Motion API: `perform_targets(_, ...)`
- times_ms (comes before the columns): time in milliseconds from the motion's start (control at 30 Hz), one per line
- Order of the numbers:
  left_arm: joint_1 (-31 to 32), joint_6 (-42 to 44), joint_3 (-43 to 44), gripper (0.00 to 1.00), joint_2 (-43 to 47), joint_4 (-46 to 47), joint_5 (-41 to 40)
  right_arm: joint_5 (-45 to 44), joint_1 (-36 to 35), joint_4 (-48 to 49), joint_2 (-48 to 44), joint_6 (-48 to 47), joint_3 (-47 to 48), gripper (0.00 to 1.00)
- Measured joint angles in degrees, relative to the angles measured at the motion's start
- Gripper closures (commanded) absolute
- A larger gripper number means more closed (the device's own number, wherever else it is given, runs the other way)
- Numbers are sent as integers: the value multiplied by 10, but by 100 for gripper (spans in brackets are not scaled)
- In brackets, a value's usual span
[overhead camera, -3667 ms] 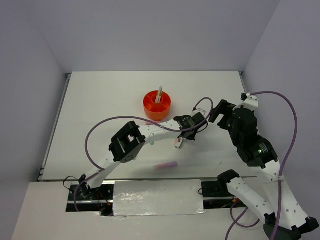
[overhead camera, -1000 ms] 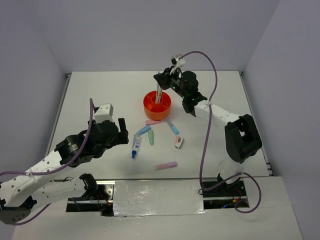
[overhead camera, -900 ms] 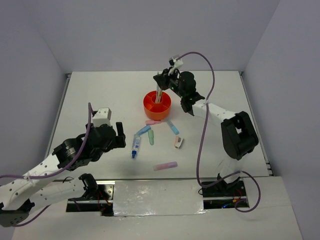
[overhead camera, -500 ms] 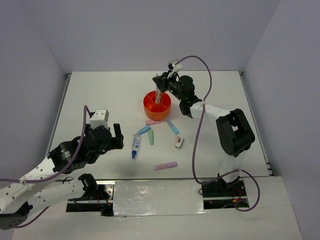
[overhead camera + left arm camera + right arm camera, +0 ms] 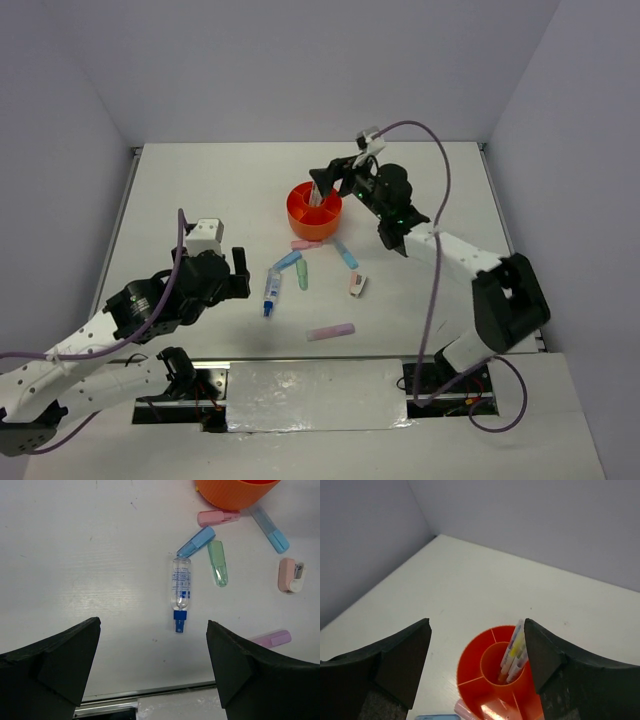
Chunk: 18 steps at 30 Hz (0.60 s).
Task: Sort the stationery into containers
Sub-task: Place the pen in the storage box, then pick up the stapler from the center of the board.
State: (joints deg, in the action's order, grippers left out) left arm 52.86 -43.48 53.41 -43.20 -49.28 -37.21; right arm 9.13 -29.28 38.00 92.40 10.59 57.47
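The white table (image 5: 200, 200) is carrying everything, and the orange organizer (image 5: 314, 210) is sitting toward its far middle. The right gripper (image 5: 477, 627) is hovering just above the organizer with its jaws standing apart and nothing between them. The left gripper (image 5: 152, 630) is hanging well to the near-left of the organizer, jaws likewise spread wide and empty.

A few pens (image 5: 514, 652) are standing tilted in the organizer's central cup. The rest is lying loose on the organizer's near side:
- A clear tube (image 5: 180, 587) with a blue cap is lying well out from it.
- A pink highlighter (image 5: 217, 517) is resting just beside its wall.
- A blue highlighter (image 5: 196, 541) and a green highlighter (image 5: 218, 570) are lying between that one and the tube.
- A pale blue highlighter (image 5: 270, 530) is slanting off to the near-right.
- A lilac highlighter (image 5: 270, 639) is lying farthest out.
- A small pink-and-white piece (image 5: 289, 575), possibly an eraser, is sitting to the near-right.

All of these are looking light, stiff and smooth (the round ones are likely to roll), so pinching across the middle of each barrel seems safest.

The organizer's near compartments are being cut off in the right wrist view, so what they are holding cannot be told.
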Motion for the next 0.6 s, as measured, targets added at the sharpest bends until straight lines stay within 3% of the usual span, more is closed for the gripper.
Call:
perform_targets(267,-1,-3,-1,1,-10,-1,0,-92,-5,-262,-196,46,36,18)
perform_targets(600,-2,-5,-1,1,-29,-8,0,-211,-37,-554,-243,162,-85,17)
